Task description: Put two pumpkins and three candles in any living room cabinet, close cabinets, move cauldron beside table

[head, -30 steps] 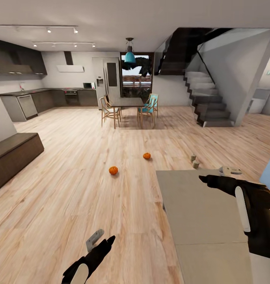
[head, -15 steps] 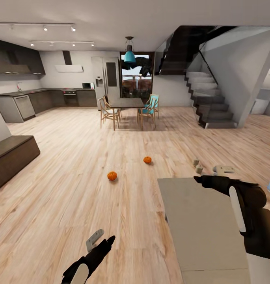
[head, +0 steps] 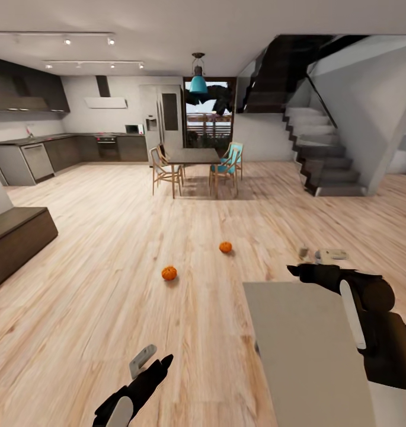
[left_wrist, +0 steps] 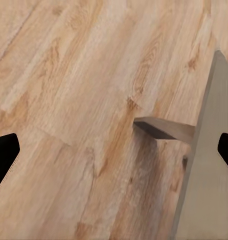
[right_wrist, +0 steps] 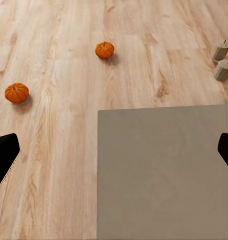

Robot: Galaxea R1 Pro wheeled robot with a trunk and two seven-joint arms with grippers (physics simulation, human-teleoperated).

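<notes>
Two orange pumpkins lie apart on the wooden floor, one nearer me and one farther off. Two small beige candles stand on the floor beyond the grey table; one candle peeks out past my right arm. A low dark-brown cabinet stands at the left wall, shut. My right gripper hovers open over the table's far edge. My left gripper hangs open over bare floor beside the table edge. The cauldron is out of view.
A dining table with chairs stands farther back, a kitchen run along the back left and a staircase at the right. Wide open floor lies between me and the pumpkins.
The whole head view has shifted: pumpkins, candles and table edge sit lower in the picture, so the camera has moved. The left arm holds the same pose and the right arm has shifted slightly to the left, both with open grippers.
</notes>
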